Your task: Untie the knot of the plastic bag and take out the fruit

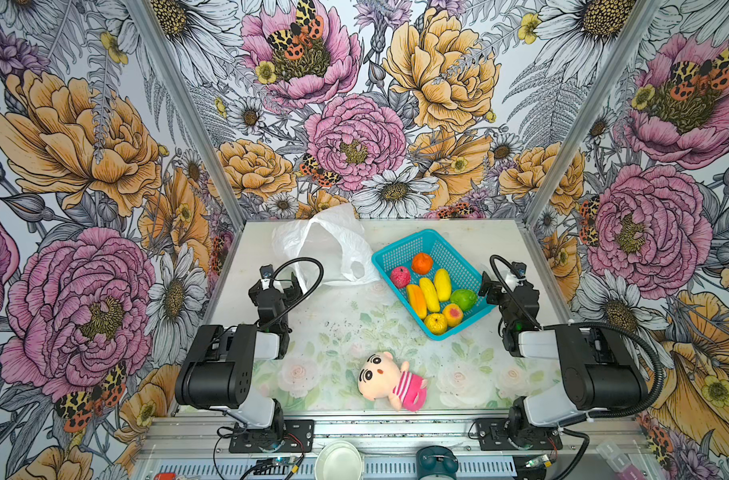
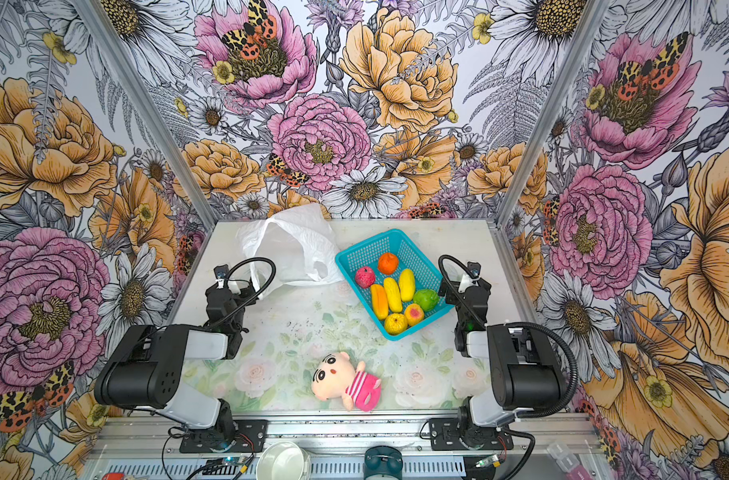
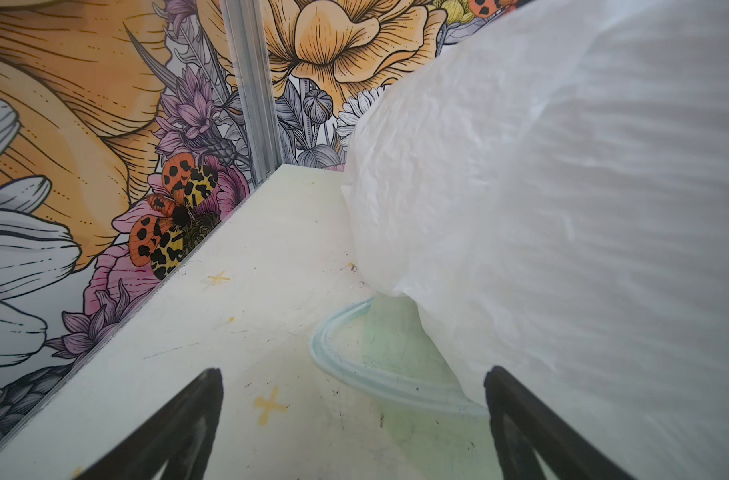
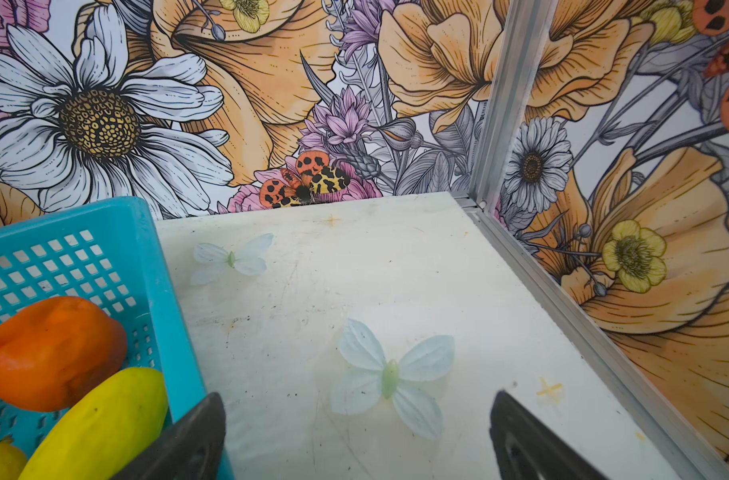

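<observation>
left end effector (image 3: 353,370) and right end effector (image 4: 358,394) gape empty, fingers (image 3: 196,399) partly cropped.

Plastic bag (image 1: 342,232) thin, crinkled, translucent white film; fruit (image 1: 430,294) smooth, glossy; basket (image 1: 402,246) teal moulded plastic lattice; doll (image 1: 379,376) soft plush cloth; table (image 1: 333,324) matt, scuffed, flower-printed; frame post (image 3: 250,83) brushed metal.

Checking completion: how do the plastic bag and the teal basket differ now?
The plastic bag is thin, white and crumpled; the basket is rigid, teal mesh. The basket holds the fruit; the bag lies slack, seemingly empty. The bag sits near the open left gripper, the basket beside the open right gripper. Both rest on the table, ungripped.
</observation>
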Robot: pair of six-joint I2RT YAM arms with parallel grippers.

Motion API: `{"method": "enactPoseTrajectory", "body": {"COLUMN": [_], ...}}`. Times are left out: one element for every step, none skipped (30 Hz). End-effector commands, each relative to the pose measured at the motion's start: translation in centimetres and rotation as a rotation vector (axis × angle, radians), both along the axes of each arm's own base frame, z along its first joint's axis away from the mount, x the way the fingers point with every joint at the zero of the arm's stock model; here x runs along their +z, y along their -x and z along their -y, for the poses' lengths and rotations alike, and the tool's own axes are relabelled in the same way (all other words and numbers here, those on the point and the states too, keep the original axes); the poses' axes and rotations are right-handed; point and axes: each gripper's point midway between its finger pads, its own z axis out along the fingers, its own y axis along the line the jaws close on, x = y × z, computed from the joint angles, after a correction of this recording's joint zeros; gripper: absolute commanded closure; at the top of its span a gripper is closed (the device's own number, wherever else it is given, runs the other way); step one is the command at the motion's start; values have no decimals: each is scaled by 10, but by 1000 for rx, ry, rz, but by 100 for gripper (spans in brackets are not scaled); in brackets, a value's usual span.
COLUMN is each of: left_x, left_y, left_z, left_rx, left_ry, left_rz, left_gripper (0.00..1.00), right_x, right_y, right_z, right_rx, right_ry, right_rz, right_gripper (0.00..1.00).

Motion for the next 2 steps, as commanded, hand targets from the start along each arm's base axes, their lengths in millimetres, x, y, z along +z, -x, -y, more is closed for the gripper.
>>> {"method": "enactPoseTrajectory", "body": {"left_x": [5, 5], "left_y": [-4, -4], "left_z": [6, 6], "left_rx": [-29, -30], "left_ry": [-10, -10], "left_rz": [14, 15], "left_gripper": [1, 1], "right_x": [-9, -9], "right_y": [-2, -1], "right_z": [-1, -1], "right_rx": [-1, -1], "right_ry": [23, 24], "right_rz": [-42, -40], "right_gripper": [1, 0]}}
